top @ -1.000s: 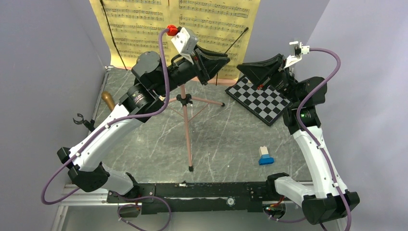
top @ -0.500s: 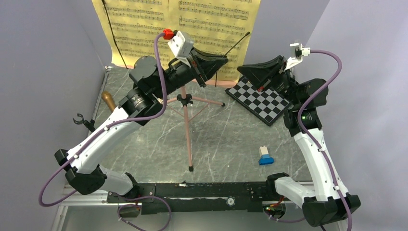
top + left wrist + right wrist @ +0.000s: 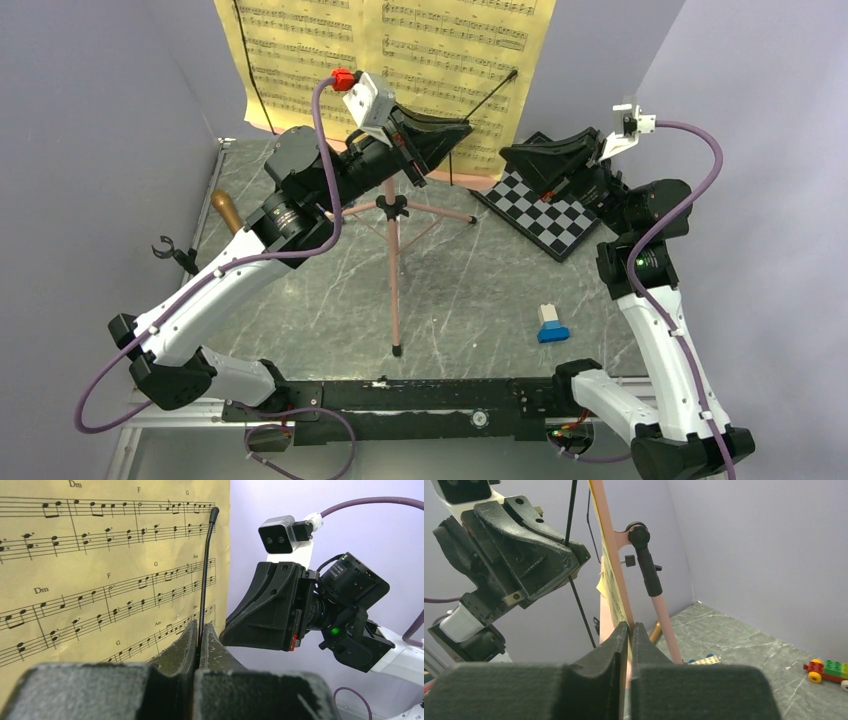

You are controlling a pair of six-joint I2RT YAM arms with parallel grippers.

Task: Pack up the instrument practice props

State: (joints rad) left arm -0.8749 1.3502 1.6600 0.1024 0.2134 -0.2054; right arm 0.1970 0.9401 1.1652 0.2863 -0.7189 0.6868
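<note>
Yellow sheet-music pages (image 3: 400, 50) stand spread on the pink music stand (image 3: 394, 280) at the back of the table, and both arms grip its upper part. The left gripper (image 3: 198, 630) is pinched together on the thin black retaining wire (image 3: 205, 570) that crosses the right-hand page, I'd guess to swing it off the paper. The right gripper (image 3: 630, 630) is clamped on the near edge of the stand's desk, pages included, probably to steady it. The gold-brown microphone (image 3: 224, 210) lies by the left wall, not yet packed.
</note>
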